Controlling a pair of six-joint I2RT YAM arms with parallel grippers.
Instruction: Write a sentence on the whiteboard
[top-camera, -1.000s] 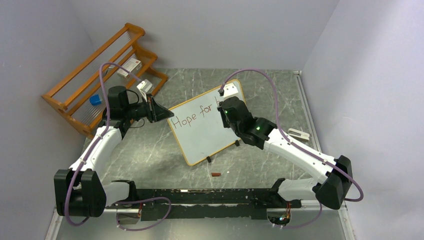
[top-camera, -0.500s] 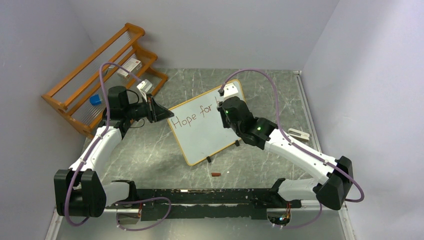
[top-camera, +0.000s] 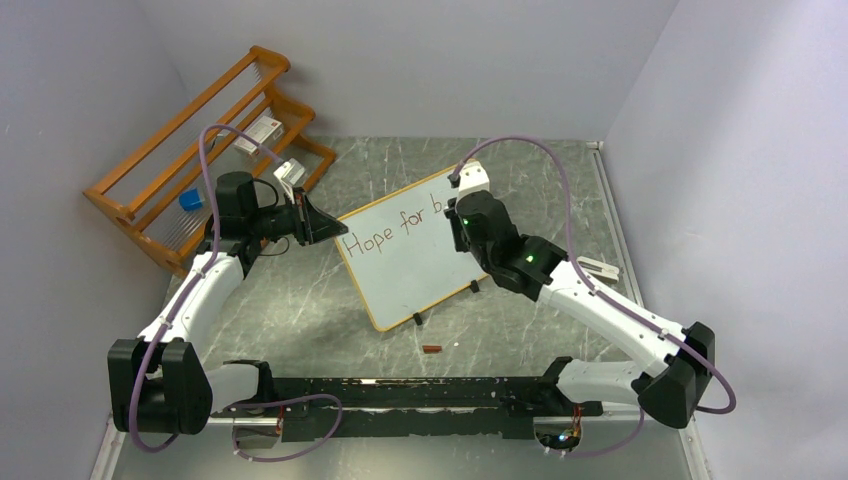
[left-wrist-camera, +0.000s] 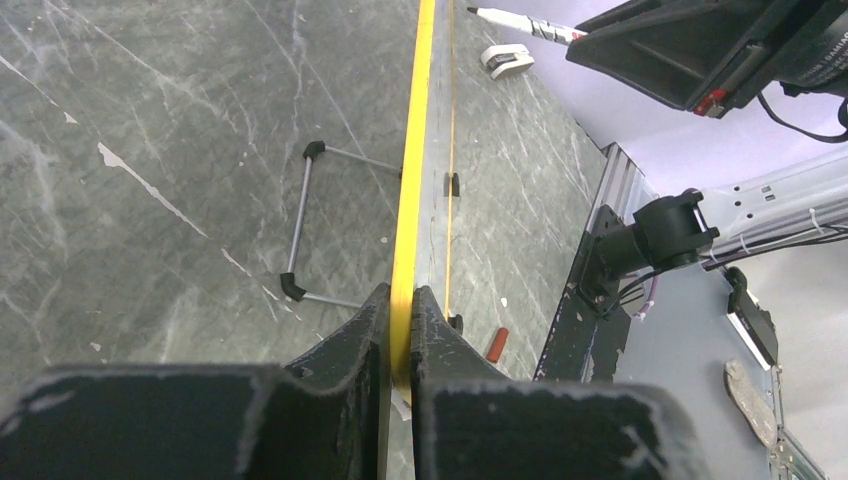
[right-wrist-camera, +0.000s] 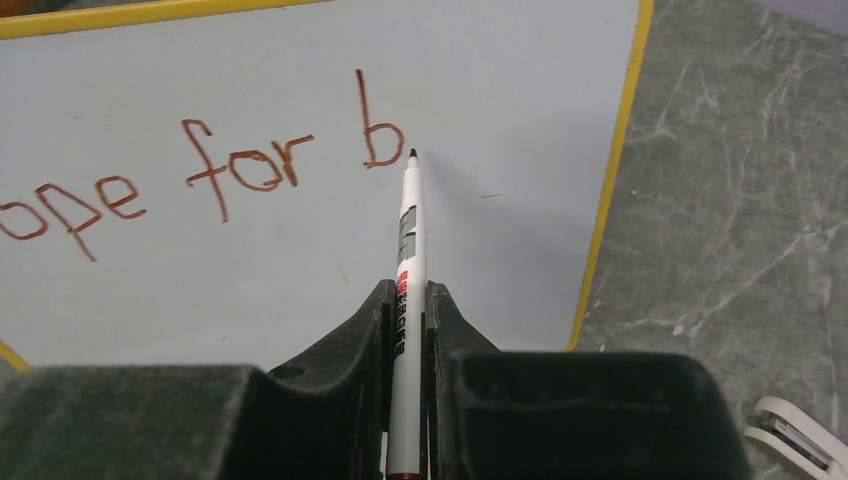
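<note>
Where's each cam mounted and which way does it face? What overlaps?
Top external: above and behind the bases, looking down; shows left arm, right arm and whiteboard.
Left wrist: on the left arm, sighting along the whiteboard's edge; left fingers clamp its rim, marker at top right.
Right wrist: on the right arm, facing the whiteboard's writing; right fingers grip the marker.
Shared: whiteboard in all three; marker in both wrist views.

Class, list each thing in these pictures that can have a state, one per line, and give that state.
whiteboard: propped up on its feet, left edge clamped.
sentence: unfinished, reads "Hope for b".
marker: uncapped, tip at the board beside the b.
left end effector: shut on the whiteboard's rim.
right end effector: shut on the marker.
</note>
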